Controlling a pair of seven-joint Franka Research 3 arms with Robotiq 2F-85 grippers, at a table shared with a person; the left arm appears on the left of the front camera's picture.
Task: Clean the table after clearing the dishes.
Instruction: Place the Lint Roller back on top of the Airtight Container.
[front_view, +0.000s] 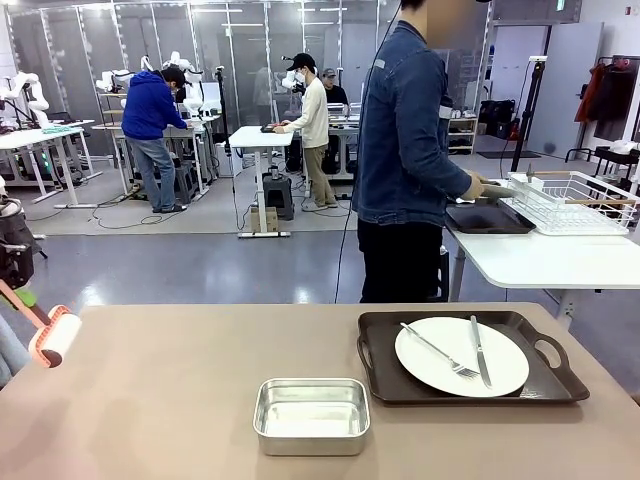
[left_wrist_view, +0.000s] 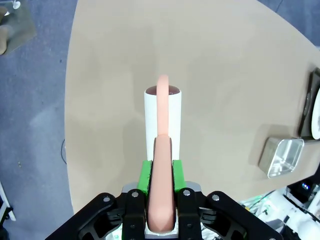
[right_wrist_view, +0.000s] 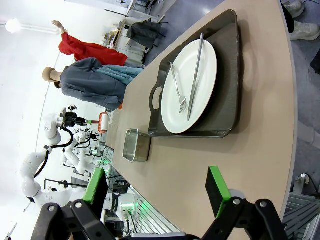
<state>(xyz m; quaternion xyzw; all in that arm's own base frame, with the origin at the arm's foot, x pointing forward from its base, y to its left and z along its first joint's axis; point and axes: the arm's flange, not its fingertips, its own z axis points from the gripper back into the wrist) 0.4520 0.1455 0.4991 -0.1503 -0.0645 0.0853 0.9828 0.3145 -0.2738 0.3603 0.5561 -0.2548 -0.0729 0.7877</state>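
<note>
The tan-brown table carries a dark brown handled tray. On that tray lies a white plate with a fork and a knife. My left gripper hovers at the table's left edge, shut on the pink handle of a lint roller. In the left wrist view the gripper clamps that handle, and the white roller points out over the table. My right gripper is open and holds nothing, a little short of the tray and plate.
A shiny steel pan sits at the front middle of the table. Past the far edge a person in a denim jacket faces a white table, with a hand on a second dark tray beside a white wire rack.
</note>
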